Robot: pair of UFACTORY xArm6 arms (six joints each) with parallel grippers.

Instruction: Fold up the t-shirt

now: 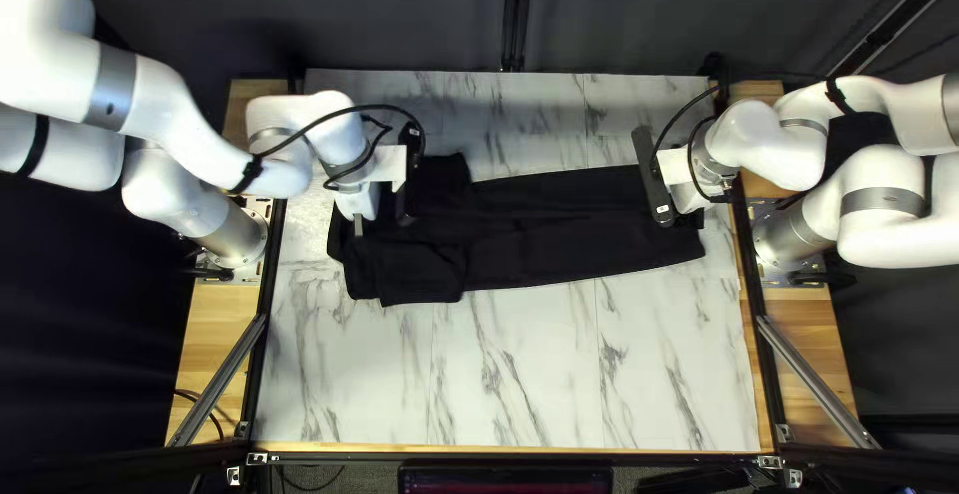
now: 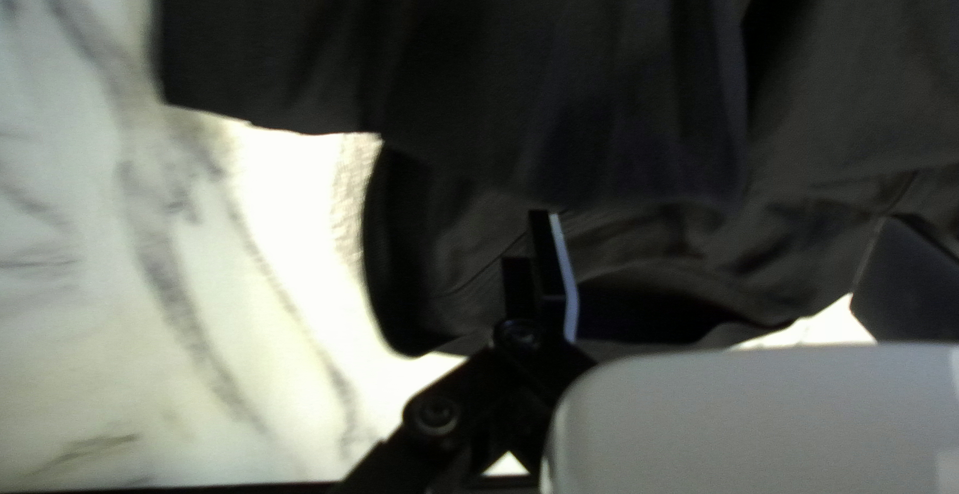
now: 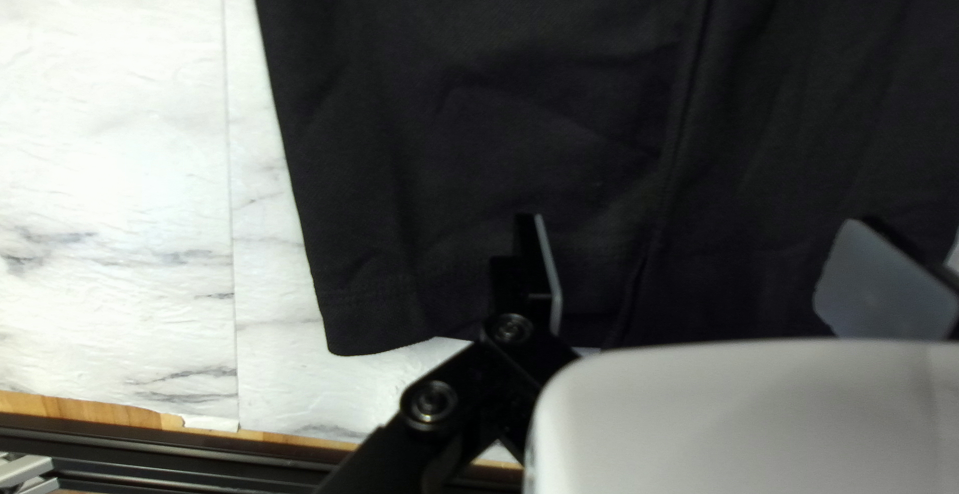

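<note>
With the black t-shirt [image 1: 569, 244] taken as the landmark, we list the station from left to right. A dark curtain [image 1: 80, 354] hangs well to its left, followed by our left arm's metal base [image 1: 235, 239] on a wooden strip [image 1: 205, 354]. Our left gripper [image 1: 365, 199] is at the shirt's left end, where the cloth is layered; its two fingers stand spread apart. The shirt lies on a white surface [image 1: 519, 384] with grey marble veining and fine straight seams; this surface extends past it on its far and near sides. Behind its far side, a dark back curtain [image 1: 400, 14] is divided by a black post [image 1: 516, 14]. Our right gripper [image 1: 684, 194] is at the shirt's right end, near the hem, fingers likewise spread. To the right of the shirt run wooden edging [image 3: 90, 411] and a black rail [image 3: 200, 467], then our right arm's base [image 1: 784, 234].
</note>
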